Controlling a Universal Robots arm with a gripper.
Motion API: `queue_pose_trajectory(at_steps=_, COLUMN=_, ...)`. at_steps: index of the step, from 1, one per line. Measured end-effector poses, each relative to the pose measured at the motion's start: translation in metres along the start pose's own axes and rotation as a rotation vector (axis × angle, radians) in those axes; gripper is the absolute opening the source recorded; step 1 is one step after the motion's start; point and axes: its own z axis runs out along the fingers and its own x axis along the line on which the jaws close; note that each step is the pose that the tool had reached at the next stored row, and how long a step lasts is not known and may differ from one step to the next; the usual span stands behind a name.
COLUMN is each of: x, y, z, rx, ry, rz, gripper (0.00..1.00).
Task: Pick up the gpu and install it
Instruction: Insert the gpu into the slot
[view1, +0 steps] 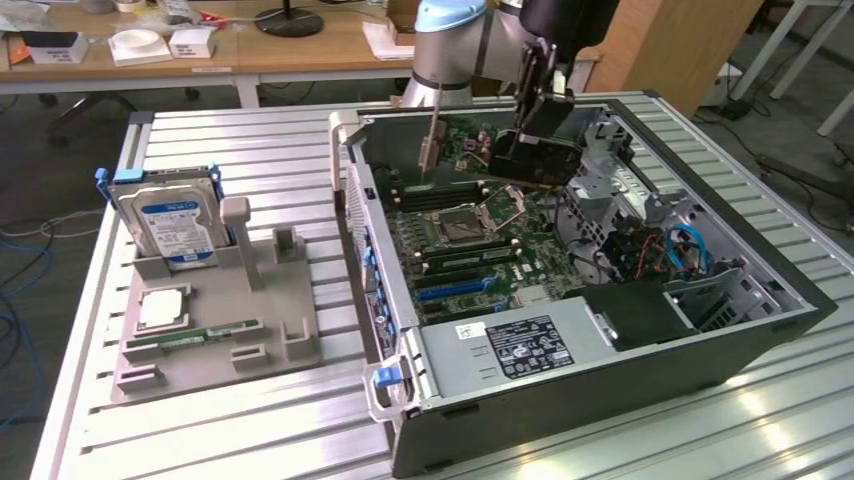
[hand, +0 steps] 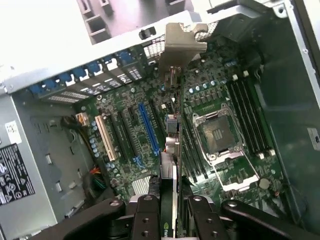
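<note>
1. Counter (view1: 240, 160): big slatted metal top, and everything sits on it.
2. Case (view1: 747, 330): lying on its side with the panel off, so the board (view1: 514, 205) faces up.
3. Tray (view1: 287, 330): grey, just beside the case on the exterior view's left, with a hard drive (view1: 167, 220) standing in it.
4. gpu (view1: 538, 160): hanging in the air inside the case, over the board. It's edge-down above the strip between the blue slot (hand: 149, 127) and the socket (hand: 217, 137), bracket (hand: 182, 42) toward the slotted wall.
5. Hand (view1: 541, 105): clamped on the gpu's upper edge, one finger on each side.
</note>
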Motion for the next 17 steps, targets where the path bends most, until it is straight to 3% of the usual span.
queue_pose_trajectory(at_steps=17, x=-0.001, y=-0.0006, z=0.0138, rx=0.0118, ry=0.0096, rz=-0.254, gripper=0.26)
